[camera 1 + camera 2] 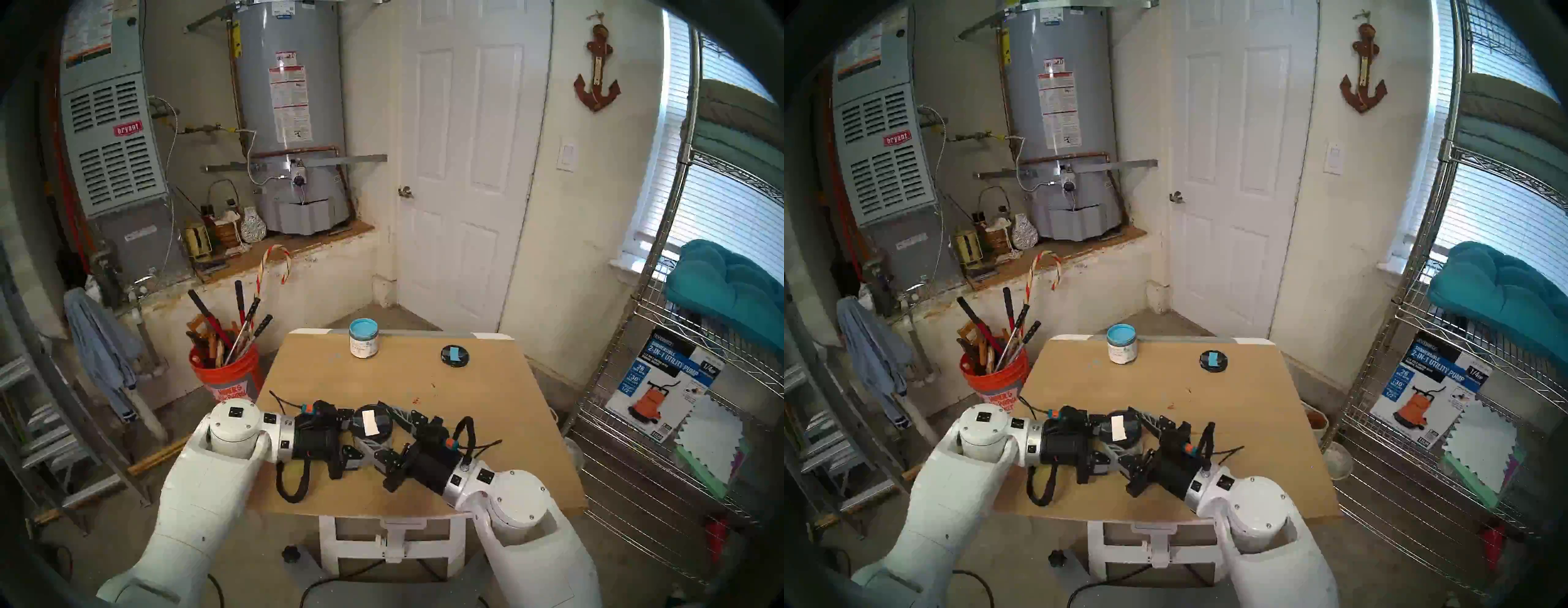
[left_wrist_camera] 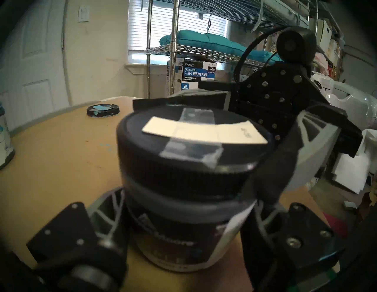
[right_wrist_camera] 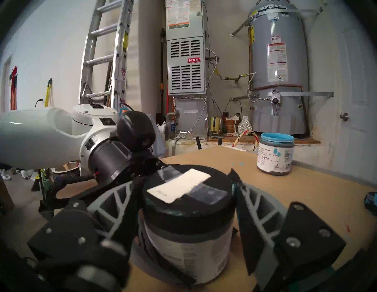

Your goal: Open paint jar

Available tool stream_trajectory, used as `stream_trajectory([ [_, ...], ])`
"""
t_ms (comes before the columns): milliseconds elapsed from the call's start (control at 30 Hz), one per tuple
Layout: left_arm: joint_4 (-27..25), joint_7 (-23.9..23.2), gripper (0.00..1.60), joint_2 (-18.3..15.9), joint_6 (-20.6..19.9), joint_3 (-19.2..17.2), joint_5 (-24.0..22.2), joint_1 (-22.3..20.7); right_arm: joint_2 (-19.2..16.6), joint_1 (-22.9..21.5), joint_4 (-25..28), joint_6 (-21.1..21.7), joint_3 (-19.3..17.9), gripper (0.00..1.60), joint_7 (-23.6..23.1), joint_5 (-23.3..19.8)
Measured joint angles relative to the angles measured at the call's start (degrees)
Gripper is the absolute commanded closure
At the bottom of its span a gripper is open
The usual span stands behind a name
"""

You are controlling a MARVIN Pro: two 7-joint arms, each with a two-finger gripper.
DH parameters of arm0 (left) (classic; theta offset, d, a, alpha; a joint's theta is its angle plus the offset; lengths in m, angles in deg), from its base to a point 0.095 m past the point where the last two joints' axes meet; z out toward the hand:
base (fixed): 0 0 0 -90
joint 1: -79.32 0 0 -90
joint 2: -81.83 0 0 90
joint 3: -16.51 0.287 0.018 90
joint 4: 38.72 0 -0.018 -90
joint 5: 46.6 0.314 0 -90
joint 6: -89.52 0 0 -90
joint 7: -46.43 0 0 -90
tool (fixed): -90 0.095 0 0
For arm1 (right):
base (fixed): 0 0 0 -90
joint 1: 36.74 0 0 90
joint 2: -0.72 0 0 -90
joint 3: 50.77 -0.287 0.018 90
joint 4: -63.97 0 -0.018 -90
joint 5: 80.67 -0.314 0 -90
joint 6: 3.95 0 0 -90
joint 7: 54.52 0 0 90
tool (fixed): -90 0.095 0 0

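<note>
A tan wooden table (image 1: pixel 488 424) is standing in a utility room with a water heater (image 1: pixel 292 114), furnace (image 1: pixel 106 140) and white door (image 1: pixel 466 170). The paint jar (image 2: pixel 179 234) is sitting near its front edge, lid (image 1: pixel 372 421) on. The left gripper (image 2: pixel 183 220) is clamping the jar's body; the right gripper (image 3: pixel 187 195) is closing around the lid. An open blue jar (image 1: pixel 363 338) and loose lid (image 1: pixel 454 356) are resting at the far edge.

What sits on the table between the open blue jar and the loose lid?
Nothing: between the blue jar and the loose lid the table is bare, as the head view shows.
</note>
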Motion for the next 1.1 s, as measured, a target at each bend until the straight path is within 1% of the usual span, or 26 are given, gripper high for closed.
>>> stream_trajectory([
  [100, 0.0, 0.0, 1.6, 0.0, 0.0, 0.0, 0.0, 0.0, -0.4, -0.4, -0.2, 0.2, -0.1, 1.6, -0.8, -0.4],
  [500, -0.2, -1.0, 1.6, -0.2, -0.2, 0.5, 0.4, -0.3, -4.0, -4.2, -1.5, 0.7, -0.4, 1.6, -7.5, -1.8],
  [600, 0.0, -1.2, 1.6, -0.2, -0.3, 0.6, 0.5, -0.5, -4.5, -4.9, -1.8, 0.8, -0.3, 1.6, -8.5, -1.9],
  [1100, 1.7, -2.9, 1.6, -0.3, -0.5, 0.9, 0.9, -2.1, -7.3, -11.2, -6.1, 0.9, 1.0, 1.6, -15.5, -3.5],
])
